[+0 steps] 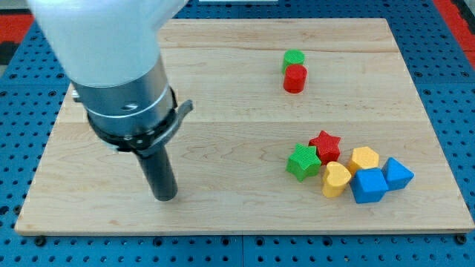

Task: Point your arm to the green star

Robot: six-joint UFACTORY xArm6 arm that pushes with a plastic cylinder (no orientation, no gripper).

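Observation:
The green star [303,162] lies on the wooden board [237,81] at the lower right, at the left end of a cluster of blocks. It touches a red star [326,145] and a yellow heart [335,179]. My tip [165,197] rests on the board at the lower left, far to the left of the green star, with bare wood between them.
In the same cluster are a yellow hexagon [364,158], a blue cube [368,185] and a blue triangle block [398,174]. A green cylinder [294,58] and a red cylinder [295,78] stand together at the upper right. The board's bottom edge is near my tip.

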